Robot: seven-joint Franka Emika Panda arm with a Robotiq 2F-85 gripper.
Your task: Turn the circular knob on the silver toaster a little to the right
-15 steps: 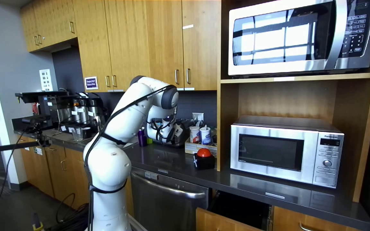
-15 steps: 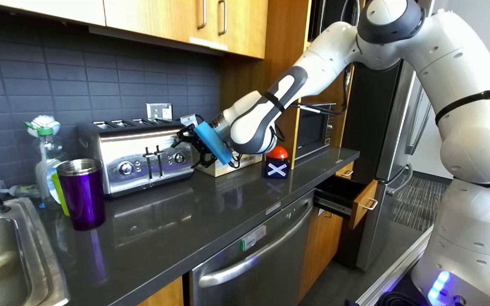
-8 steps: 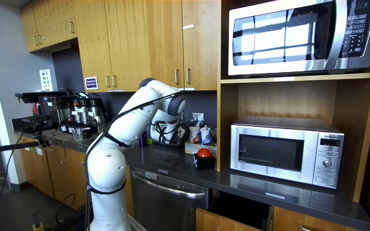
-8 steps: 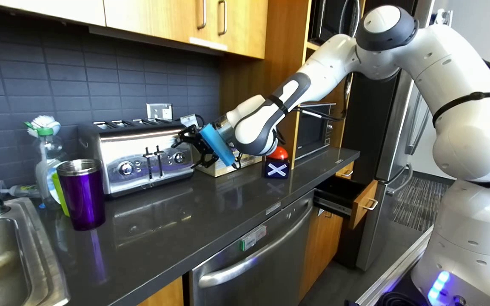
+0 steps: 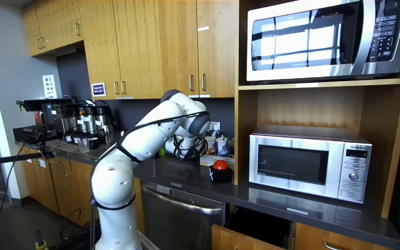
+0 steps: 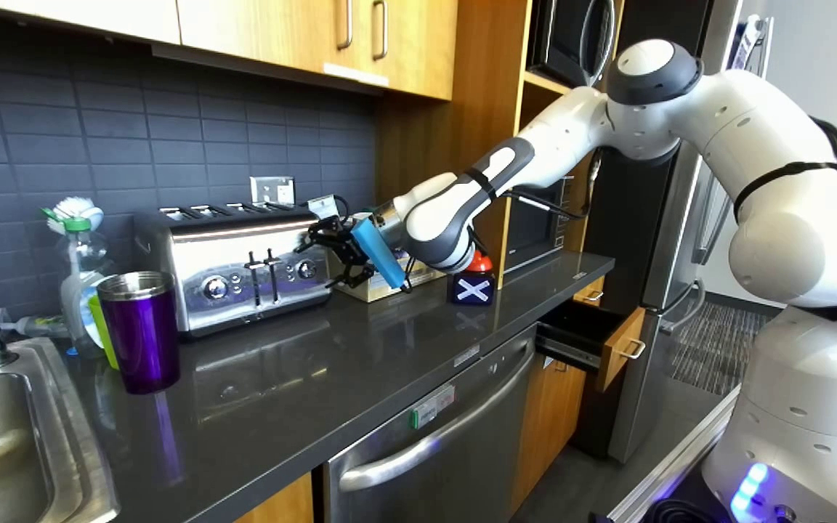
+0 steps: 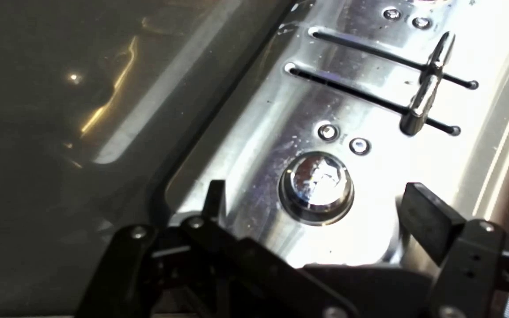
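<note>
The silver toaster (image 6: 244,254) stands against the tiled wall, with two circular knobs on its front and a pair of levers between them. My gripper (image 6: 315,267) is at the toaster's right end, by the right-hand knob (image 6: 306,269). In the wrist view, that round chrome knob (image 7: 316,187) lies between the widely spread fingers (image 7: 431,216) of the gripper (image 7: 315,189), apart from both; how deep the tips reach cannot be judged. Nothing is held. A second knob is cut off at that view's top edge. My arm hides the gripper and most of the toaster in an exterior view.
Beside the toaster stand a purple tumbler (image 6: 139,341) and a soap bottle (image 6: 81,290). A wooden box (image 6: 378,287) sits just behind the gripper, and a red button on a black box (image 6: 472,287) is below the forearm. A drawer (image 6: 622,345) hangs open under the counter.
The arm's elbow has sunk and the wrist has shifted slightly right and down, while the fingertips stay near the same knob. The gripper remains open, and the toaster has not moved.
</note>
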